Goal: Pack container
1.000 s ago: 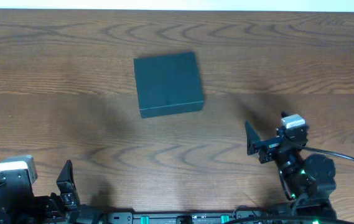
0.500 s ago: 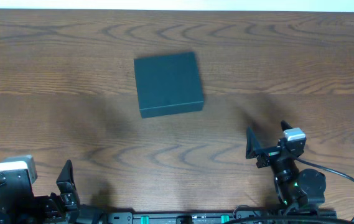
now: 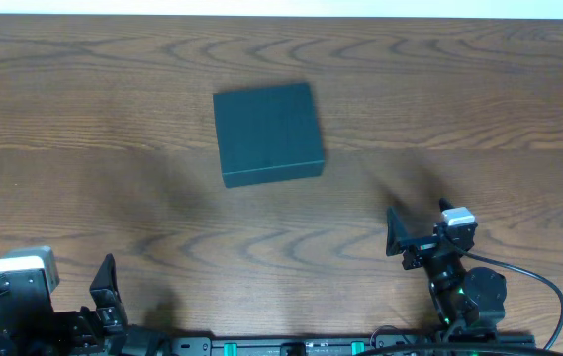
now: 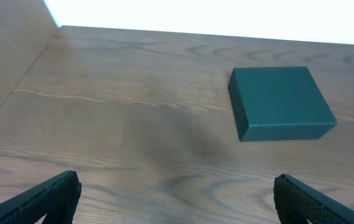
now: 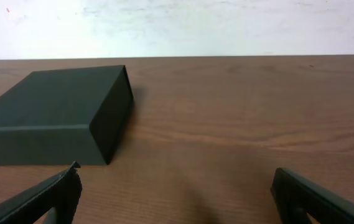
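Observation:
The container [image 3: 266, 133] is a dark teal square box with its lid shut, lying on the wooden table a little left of centre. It also shows in the left wrist view [image 4: 282, 102] and the right wrist view [image 5: 52, 115]. My left gripper [image 3: 103, 292] is at the front left edge, far from the box; in its wrist view [image 4: 177, 208] the fingers are wide apart and empty. My right gripper [image 3: 410, 239] is at the front right, short of the box; in its wrist view [image 5: 177, 202] it is open and empty.
The wooden table [image 3: 479, 99] surrounds the box on all sides. A pale wall runs along the far edge [image 5: 226, 25]. A black cable [image 3: 543, 282] trails from the right arm near the front edge.
My right arm has drawn back toward the front edge of the table and slightly left, away from the box. The left arm and the box have not moved.

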